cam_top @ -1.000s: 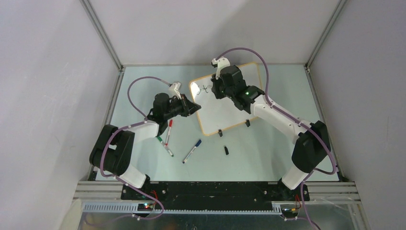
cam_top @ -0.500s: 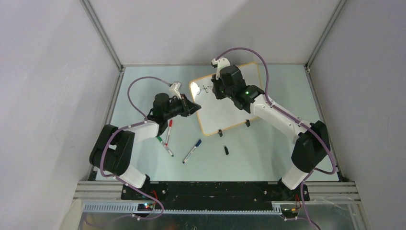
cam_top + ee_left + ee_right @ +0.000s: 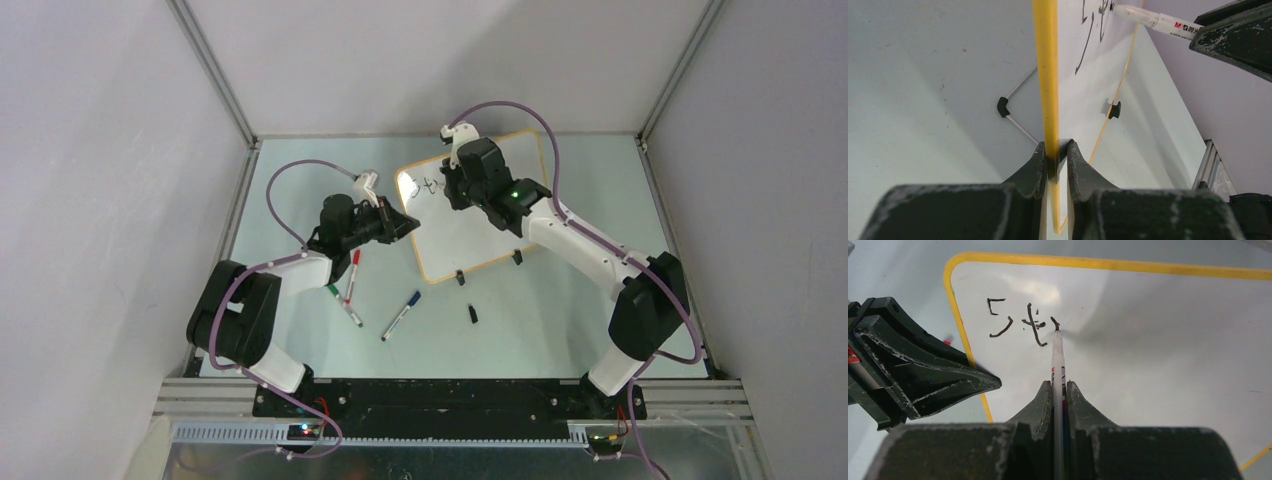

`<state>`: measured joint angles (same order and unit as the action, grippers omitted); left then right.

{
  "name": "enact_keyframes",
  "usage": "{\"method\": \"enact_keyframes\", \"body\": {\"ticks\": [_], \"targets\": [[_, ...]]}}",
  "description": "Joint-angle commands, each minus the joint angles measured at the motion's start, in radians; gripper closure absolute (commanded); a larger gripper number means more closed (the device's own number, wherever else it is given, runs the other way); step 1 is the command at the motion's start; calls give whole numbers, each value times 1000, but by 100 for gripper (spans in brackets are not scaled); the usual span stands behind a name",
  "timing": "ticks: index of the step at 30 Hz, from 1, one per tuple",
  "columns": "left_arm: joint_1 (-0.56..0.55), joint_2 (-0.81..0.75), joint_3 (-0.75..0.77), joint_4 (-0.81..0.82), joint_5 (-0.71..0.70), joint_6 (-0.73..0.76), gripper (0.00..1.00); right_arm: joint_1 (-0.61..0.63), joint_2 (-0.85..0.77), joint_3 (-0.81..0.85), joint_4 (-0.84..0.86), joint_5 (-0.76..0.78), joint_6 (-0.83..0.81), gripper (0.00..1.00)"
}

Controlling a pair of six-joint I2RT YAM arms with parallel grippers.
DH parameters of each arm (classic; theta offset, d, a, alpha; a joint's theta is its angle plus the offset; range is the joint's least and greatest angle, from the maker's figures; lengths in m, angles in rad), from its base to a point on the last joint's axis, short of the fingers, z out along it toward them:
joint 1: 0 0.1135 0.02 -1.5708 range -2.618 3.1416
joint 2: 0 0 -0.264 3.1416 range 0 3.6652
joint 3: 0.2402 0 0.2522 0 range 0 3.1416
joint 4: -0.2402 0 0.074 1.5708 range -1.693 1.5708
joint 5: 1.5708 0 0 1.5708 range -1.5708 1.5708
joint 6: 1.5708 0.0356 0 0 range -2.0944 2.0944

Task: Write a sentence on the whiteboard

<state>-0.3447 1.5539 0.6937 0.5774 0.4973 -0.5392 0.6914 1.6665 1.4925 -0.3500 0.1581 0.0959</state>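
Two tools are shut: the left tool [image 3: 1054, 150] is clamped on the rim of the whiteboard [image 3: 470, 240], set far back on the counter [image 3: 560, 320]. The right tool [image 3: 1059, 387] is closed on a marker [image 3: 1057, 357], its tip touching the sentence [image 3: 1033, 324].

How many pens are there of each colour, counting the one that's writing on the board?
red pen: 1
green pen: 1
blue pen: 1
black pen, held in the right gripper: 1
Total: 4 pens
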Motion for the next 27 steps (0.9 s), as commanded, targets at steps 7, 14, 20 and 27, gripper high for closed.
{"method": "enact_keyframes", "body": {"ticks": [7,14,20,27], "targets": [[-14,-8,-16,-109,-58,109,100,11,17,8,-46,45,-12,100],[-13,-8,-16,-108,-57,110,100,13,19,8,-35,52,-17,100],[-13,-8,-15,-109,-58,109,100,13,39,40,-36,53,-23,100],[-13,-9,-15,-110,-55,110,100,14,64,92,-47,53,-27,100]]}}
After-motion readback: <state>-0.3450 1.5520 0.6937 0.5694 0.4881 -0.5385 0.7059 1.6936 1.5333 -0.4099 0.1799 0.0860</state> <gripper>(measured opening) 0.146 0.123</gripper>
